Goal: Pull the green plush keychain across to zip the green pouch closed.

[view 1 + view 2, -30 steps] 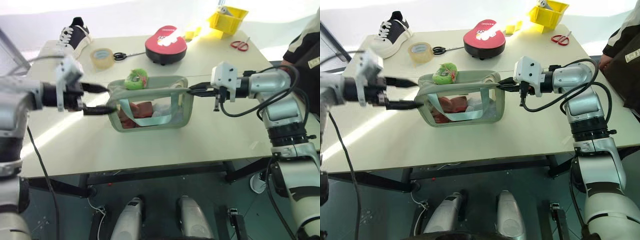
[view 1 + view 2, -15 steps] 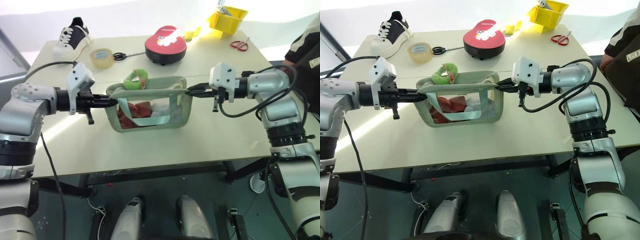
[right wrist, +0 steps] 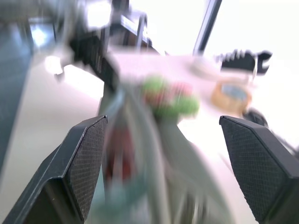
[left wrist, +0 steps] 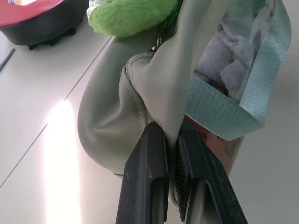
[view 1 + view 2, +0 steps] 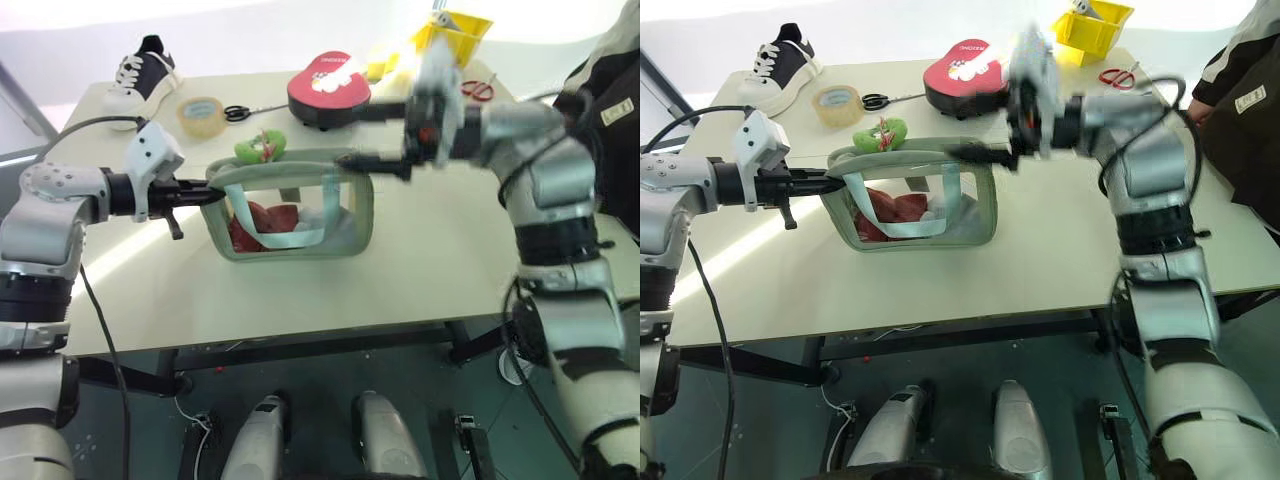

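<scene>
The green pouch (image 5: 358,215) stands mid-table with its top open and red and pale items showing through the clear side. The green plush keychain (image 5: 258,150) sits on the top rim near the pouch's left end. My left gripper (image 5: 197,190) is shut on the fabric of that left end; in the left wrist view its fingers (image 4: 149,186) pinch a fold of the pouch (image 4: 107,126) just below the keychain (image 4: 131,16). My right gripper (image 5: 347,133) hovers open over the pouch's right end, pointing left toward the keychain (image 3: 170,100), holding nothing.
Behind the pouch lie a red oval case (image 5: 330,85), a tape roll (image 5: 202,112), black scissors (image 5: 240,112) and a sneaker (image 5: 145,65). A yellow bin (image 5: 452,35) and red scissors (image 5: 478,88) sit far right. A person (image 5: 612,100) stands at the right edge.
My left gripper closed on the pouch's left end. My right gripper let go of the right end, opened wide, rose and swung left over the pouch.
</scene>
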You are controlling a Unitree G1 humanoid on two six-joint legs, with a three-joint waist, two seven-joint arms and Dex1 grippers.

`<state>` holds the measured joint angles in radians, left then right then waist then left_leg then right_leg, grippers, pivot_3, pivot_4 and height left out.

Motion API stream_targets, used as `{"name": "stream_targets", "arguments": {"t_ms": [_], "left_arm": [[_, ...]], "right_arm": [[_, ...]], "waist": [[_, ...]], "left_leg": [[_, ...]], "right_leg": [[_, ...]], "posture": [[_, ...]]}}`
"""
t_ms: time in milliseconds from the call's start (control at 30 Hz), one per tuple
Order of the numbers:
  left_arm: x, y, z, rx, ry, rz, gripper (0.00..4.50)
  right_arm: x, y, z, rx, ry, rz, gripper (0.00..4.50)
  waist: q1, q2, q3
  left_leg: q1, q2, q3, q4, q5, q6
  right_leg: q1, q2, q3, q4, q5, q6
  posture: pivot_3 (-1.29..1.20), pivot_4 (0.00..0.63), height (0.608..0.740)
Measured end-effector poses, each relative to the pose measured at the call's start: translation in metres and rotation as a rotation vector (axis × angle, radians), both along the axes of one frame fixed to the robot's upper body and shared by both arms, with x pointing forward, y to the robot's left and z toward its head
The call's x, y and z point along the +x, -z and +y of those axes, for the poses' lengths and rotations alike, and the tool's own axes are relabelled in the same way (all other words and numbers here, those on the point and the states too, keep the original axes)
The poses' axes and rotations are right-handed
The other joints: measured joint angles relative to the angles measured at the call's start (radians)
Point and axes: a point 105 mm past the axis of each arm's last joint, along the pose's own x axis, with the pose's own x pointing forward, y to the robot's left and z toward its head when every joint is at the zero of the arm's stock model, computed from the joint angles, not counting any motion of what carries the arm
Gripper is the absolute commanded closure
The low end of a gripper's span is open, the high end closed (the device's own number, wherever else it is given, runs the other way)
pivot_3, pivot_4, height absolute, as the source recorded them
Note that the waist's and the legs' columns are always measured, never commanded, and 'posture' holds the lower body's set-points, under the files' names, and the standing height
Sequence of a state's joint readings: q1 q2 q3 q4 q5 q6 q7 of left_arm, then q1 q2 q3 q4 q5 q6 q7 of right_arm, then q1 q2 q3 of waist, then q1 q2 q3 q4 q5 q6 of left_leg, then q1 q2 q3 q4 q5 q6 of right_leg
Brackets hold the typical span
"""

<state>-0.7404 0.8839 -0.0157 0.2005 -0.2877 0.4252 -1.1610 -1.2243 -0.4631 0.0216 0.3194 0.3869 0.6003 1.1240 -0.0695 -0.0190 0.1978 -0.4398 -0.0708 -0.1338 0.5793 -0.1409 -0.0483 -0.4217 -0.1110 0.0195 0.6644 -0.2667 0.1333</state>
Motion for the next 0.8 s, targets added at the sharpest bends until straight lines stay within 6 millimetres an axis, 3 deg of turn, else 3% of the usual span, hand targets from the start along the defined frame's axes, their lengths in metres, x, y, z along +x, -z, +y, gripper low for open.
{"name": "stream_targets", "arguments": {"t_ms": [100, 133, 233, 300, 467, 600, 800], "left_arm": [[-0.004, 0.000, -0.001, 0.011, 0.019, 0.006, 4.50], [-0.005, 0.000, -0.002, 0.014, 0.027, 0.005, 4.50], [-0.007, 0.000, -0.002, 0.018, 0.029, 0.004, 4.50], [-0.008, -0.001, -0.004, 0.024, 0.038, 0.000, 4.50], [-0.011, 0.000, -0.006, 0.024, 0.036, 0.002, 4.50], [-0.014, 0.001, -0.004, 0.009, 0.025, 0.002, 4.50], [-0.016, 0.002, -0.005, 0.004, 0.020, 0.006, 4.50]], "right_arm": [[0.027, 0.000, 0.019, 0.051, 0.107, 0.091, 0.36], [0.041, 0.016, 0.025, 0.034, 0.164, 0.160, 0.36], [0.055, 0.046, 0.039, -0.012, 0.211, 0.314, 0.36], [0.056, 0.066, 0.056, -0.073, 0.206, 0.397, 0.36], [0.058, 0.077, 0.064, -0.144, 0.212, 0.416, 0.36], [0.053, 0.078, 0.069, -0.134, 0.160, 0.445, 1.53], [0.051, 0.059, 0.069, -0.090, 0.133, 0.430, 4.45]], "waist": [[0.000, -0.001, -0.001], [0.000, -0.001, -0.001], [-0.001, -0.001, -0.001], [-0.002, -0.001, 0.000], [-0.001, -0.001, -0.001], [-0.002, -0.001, -0.001], [-0.002, -0.001, -0.001]], "left_leg": [[0.001, 0.000, 0.000, 0.000, 0.000, 0.000], [0.001, 0.000, 0.000, 0.000, 0.000, 0.000], [0.000, -0.001, 0.001, 0.000, 0.000, 0.000], [0.000, 0.000, 0.001, -0.001, 0.000, 0.000], [-0.001, 0.000, 0.001, 0.000, 0.000, -0.001], [0.000, 0.000, 0.000, 0.000, 0.000, -0.001], [0.000, 0.000, 0.000, 0.000, 0.000, -0.001]], "right_leg": [[0.001, 0.000, 0.000, 0.000, 0.000, 0.000], [0.001, 0.000, 0.000, 0.000, 0.000, 0.000], [-0.001, 0.000, 0.001, 0.000, 0.000, 0.000], [-0.002, 0.000, 0.001, 0.001, 0.000, 0.000], [-0.001, 0.001, 0.001, 0.001, 0.000, 0.000], [-0.001, 0.001, 0.001, 0.001, 0.000, 0.000], [-0.001, 0.001, 0.001, 0.001, 0.000, 0.000]], "posture": [[0.00, 0.150, 0.740], [0.00, 0.150, 0.740], [0.00, 0.150, 0.740], [0.00, 0.150, 0.740], [0.00, 0.150, 0.740], [0.00, 0.150, 0.740], [0.00, 0.150, 0.740]]}}
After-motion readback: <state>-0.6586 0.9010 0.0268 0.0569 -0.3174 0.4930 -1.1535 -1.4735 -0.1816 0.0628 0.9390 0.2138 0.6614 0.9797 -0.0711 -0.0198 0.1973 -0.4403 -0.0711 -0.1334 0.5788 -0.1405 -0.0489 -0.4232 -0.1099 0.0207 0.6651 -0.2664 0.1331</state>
